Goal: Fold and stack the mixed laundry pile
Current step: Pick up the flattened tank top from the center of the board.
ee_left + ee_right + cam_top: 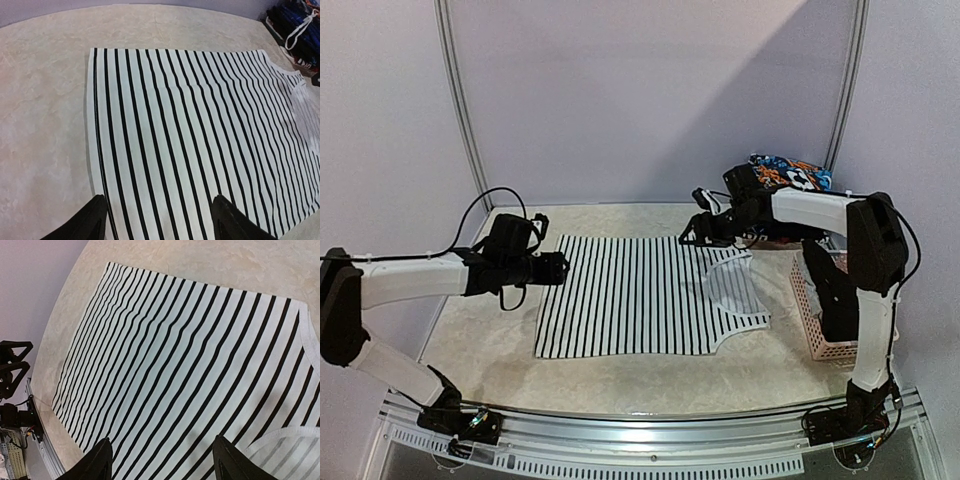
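The left gripper (558, 268) hovers over the left edge of the striped top (630, 295). Its fingers (95, 215) are spread, with nothing between them but the cloth below.

The top lies spread flat in the middle of the table (480, 340), hem to the left and neck to the right. Its black and white stripes run from the far side to the near side. The left edge is straight, and the cloth is smooth apart from a faint ripple near the far edge. At the right end, white trim borders a scooped opening, and a paler inner layer shows through it. A narrow strap reaches toward the near right corner.

The right gripper (688, 236) hangs above the far right corner of the top, by that opening. Its fingers (100, 460) also stand apart and hold nothing.

At the right edge of the table stands a pink lattice basket (817, 335), just beside the top's right end. The right arm crosses in front of it and hides part of its inside. A heap of dark clothes (287, 17) rises at its far end, topped by a blue and orange printed piece (790, 173). A white cord (298, 27) trails over the dark cloth. Whether the heap sits in the basket or behind it cannot be told.
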### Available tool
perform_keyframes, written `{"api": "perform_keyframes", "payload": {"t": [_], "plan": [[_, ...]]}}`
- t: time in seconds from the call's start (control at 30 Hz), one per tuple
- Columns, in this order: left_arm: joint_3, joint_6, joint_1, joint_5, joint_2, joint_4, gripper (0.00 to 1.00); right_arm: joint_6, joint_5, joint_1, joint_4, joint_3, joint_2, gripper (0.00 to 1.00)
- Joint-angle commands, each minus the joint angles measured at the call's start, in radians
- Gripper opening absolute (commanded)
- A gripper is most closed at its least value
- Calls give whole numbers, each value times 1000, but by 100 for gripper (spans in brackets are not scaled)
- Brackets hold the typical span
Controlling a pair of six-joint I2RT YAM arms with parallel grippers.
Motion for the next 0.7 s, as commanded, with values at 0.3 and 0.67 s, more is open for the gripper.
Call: {"api": "perform_keyframes", "payload": {"t": [0.3, 0.67], "plan": [[-167, -160, -160, -144, -352, -396, 70, 124, 271, 118, 104, -364, -347, 70], [-266, -279, -232, -115, -467, -449, 63, 191, 391, 205, 138, -613, -571, 70]]}}
